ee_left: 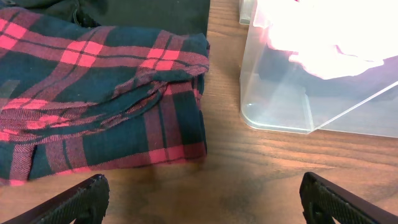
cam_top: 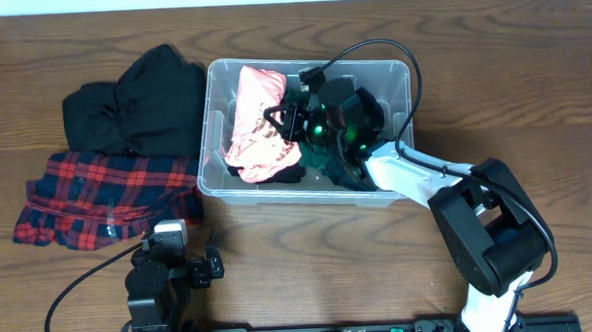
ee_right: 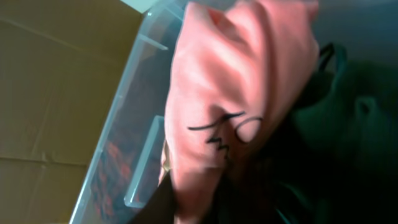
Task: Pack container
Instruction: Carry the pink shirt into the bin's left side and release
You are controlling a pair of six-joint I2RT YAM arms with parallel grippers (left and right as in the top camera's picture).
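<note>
the plastic bin [cam_top: 267,192] looks light, stiff and slippery; i would hold its rim. left hand [ee_left: 205,199] stands wide apart; right hand [cam_top: 279,122], i cannot tell.

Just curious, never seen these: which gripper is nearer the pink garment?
Right. The right gripper is in the bin beside the pink garment; the left gripper sits outside, by the plaid shirt.

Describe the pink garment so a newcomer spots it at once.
Find the clear plastic container on the wooden table. The pink garment lies crumpled in its left half. It is the only pink cloth: the dark garments beside it differ, and the red plaid shirt lies outside.
</note>
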